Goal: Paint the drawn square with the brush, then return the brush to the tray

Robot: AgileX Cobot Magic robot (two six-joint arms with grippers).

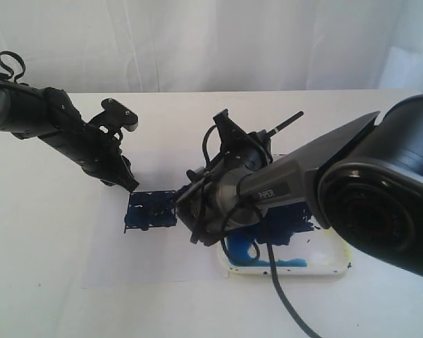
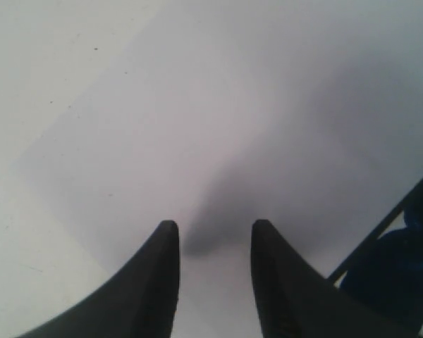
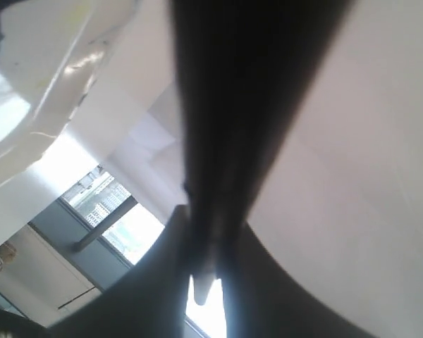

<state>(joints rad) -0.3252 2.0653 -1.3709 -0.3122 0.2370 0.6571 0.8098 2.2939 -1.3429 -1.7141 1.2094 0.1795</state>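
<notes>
Now, left gripper [image 1: 124, 181]: your left jaws stand apart with nothing between them, low over the paper sheet [image 2: 197, 105] at the square's far-left corner. Whether they touch the sheet I cannot tell.
drawn square [image 1: 151, 210]: it lies on the sheet around the middle of the desk [image 1: 28, 282]. Dark blue blotches cover most of its inside, so I judge the painting nearly done.
right gripper [image 3: 204, 243]: clamped on the brush's shaft, partway along.
brush [image 1: 287, 120]: it slants through the right gripper, tip down near the square's right edge and handle end up toward the desk's back edge.
handling: expect the brush to be light, thin and stiff, with a soft wet tip. It may twist between the pads, so hold it by the shaft, well clear of the bristles.
tray [image 1: 338, 266]: right of the square, toward the desk's front edge, smeared blue. This is where you lay the brush down.
</notes>
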